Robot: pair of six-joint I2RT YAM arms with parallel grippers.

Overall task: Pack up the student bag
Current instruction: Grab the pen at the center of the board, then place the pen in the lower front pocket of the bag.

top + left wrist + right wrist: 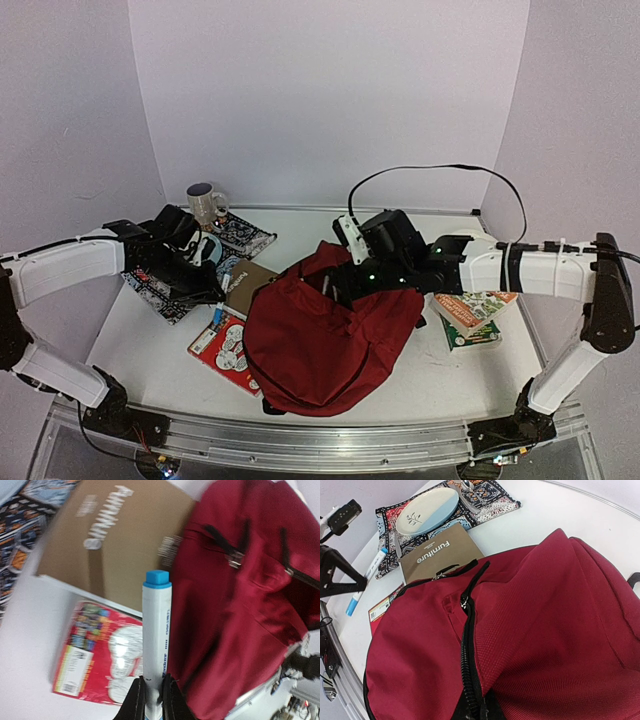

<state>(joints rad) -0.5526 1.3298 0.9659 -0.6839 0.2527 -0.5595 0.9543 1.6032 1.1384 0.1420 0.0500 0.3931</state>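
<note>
White table in a lilac-walled cell: the dark red student bag lies at centre. The left gripper clamps a blue-capped marker beside it; the right gripper, jaws closed, sits at the bag's zip.
</note>
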